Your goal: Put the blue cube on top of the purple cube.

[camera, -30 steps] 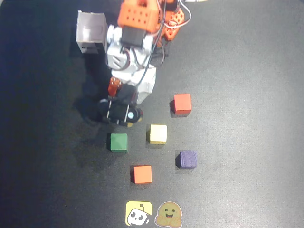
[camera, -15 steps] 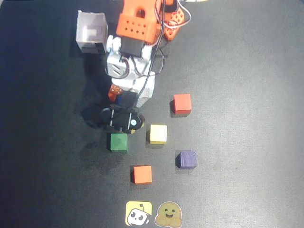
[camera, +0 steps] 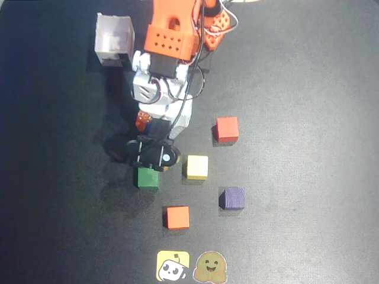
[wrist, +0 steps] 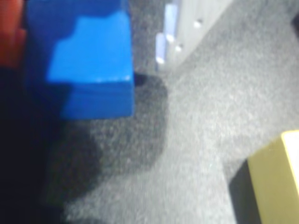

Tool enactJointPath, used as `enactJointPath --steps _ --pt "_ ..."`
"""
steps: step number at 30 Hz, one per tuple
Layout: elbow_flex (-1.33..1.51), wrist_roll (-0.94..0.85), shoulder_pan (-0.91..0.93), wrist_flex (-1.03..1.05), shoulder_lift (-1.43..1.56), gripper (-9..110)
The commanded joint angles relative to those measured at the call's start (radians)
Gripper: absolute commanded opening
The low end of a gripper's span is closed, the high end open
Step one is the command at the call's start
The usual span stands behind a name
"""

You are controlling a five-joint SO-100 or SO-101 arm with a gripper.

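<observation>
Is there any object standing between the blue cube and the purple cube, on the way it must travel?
Probably yes. The blue cube appears clearly only in the wrist view, close to the end effector. In the overhead view, the yellow cube sits on the mat roughly between that end effector and the purple cube, so a low, straight path could hit it.

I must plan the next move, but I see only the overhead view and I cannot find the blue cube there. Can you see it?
Observer: Yes. In the wrist view the blue cube fills the upper left, very close to the camera.
Operator: Is it grasped?
Observer: I cannot tell. Only a blurred red part shows at the left edge beside it.
Operator: What is near it?
Observer: The yellow cube is at the lower right, well apart, with bare grey mat between.
</observation>
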Motion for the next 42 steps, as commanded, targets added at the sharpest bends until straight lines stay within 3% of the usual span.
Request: enactJointPath --steps 1,13,24,42 --pt "-0.023 -0.003 0.008 -0.017 -0.002 20" --pt "0.026 0.005 0.008 -0.067 -0.005 8" --pt "-0.014 0.012 0.002 -0.028 0.021 7" --pt "-0.397 0.075 -0.091 0.239 -0.014 7"
